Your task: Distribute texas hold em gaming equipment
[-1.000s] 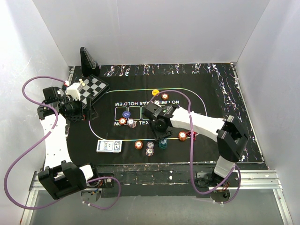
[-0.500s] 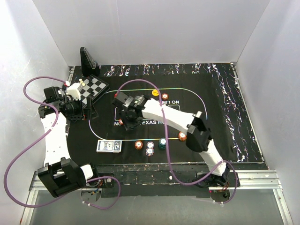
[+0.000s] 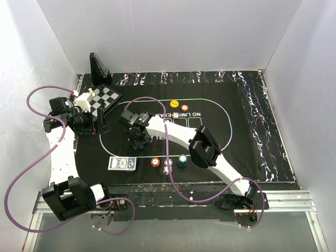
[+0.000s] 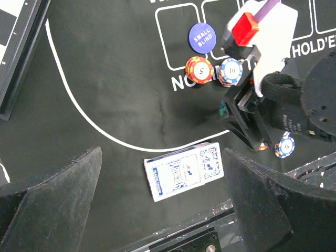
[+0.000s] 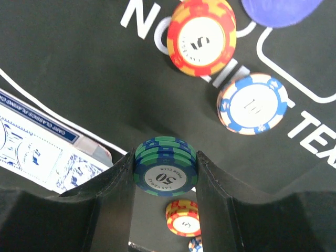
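My right gripper (image 3: pixel 138 138) (image 5: pixel 166 157) is shut on a short stack of teal chips (image 5: pixel 165 176) marked 50, held a little above the mat's left part. Below it lie an orange chip (image 5: pixel 201 37), a white-and-blue chip (image 5: pixel 253 104) and the blue small blind disc (image 4: pixel 202 38). The deck of playing cards (image 3: pixel 122 164) (image 4: pixel 184 170) lies near the front edge. More chips sit to its right: orange (image 3: pixel 155 162), white (image 3: pixel 167 167), teal (image 3: pixel 182 160). A yellow disc (image 3: pixel 174 103) and an orange chip (image 3: pixel 185 107) lie at the back. My left gripper (image 3: pixel 97 123) (image 4: pixel 157 210) is open and empty, high above the mat's left edge. The red triangle is hidden.
The chessboard (image 3: pixel 102 98) with pieces stands at the back left, next to my left arm. The black mat (image 3: pixel 247 121) covers the table. My right arm (image 3: pixel 205 149) stretches across the mat's middle. White walls close in three sides.
My right gripper has swung from the teal stack at the front middle leftward to the small blind area, carrying teal chips. The left arm has not moved.
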`<state>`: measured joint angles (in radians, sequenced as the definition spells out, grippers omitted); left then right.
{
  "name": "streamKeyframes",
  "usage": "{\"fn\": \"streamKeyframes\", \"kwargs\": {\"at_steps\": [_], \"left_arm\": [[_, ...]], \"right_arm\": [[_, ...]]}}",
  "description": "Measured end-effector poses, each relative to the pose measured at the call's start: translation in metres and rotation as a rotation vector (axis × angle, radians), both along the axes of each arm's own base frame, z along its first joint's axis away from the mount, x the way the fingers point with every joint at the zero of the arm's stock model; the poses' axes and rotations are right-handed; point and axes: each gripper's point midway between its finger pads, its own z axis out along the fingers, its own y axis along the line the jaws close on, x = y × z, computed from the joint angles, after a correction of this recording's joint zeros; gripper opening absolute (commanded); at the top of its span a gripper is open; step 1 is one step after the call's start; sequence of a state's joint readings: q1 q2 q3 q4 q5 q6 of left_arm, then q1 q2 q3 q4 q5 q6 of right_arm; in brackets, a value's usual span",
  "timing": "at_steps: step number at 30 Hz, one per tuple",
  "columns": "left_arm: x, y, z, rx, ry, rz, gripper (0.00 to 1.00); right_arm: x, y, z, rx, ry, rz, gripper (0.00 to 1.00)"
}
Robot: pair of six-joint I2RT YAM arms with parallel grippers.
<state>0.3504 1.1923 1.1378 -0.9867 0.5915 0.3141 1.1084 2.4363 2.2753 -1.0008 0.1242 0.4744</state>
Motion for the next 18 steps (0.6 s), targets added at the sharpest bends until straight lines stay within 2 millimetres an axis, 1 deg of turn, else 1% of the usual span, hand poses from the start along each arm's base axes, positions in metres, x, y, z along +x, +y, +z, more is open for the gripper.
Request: {"fn": "streamKeyframes", "kwargs": {"at_steps": [5,7,11,13,16,18], "left_arm": [[0.000,0.000,0.000,0.000,0.002,-0.001,1.00],[0.000,0.000,0.000,0.000,0.001,-0.001,1.00],[0.000,0.000,-0.001,-0.001,0.002,-0.001,1.00],[0.000,0.000,-0.001,0.000,0.003,-0.001,1.00],[0.000,0.000,-0.001,0.001,0.002,-0.003,1.00],[0.000,0.000,-0.001,0.002,0.002,-0.003,1.00]], "right_arm": [[0.006,0.011,-0.010,0.022,-0.005,-0.004,0.40],[0.007,0.015,-0.011,0.031,-0.007,-0.006,0.43],[0.008,0.019,-0.017,0.040,-0.006,-0.016,0.45],[0.009,0.020,-0.020,0.041,-0.005,-0.019,0.48],[0.009,0.021,-0.025,0.039,-0.003,-0.023,0.56],[0.010,0.022,-0.025,0.043,-0.004,-0.025,0.61]]}}
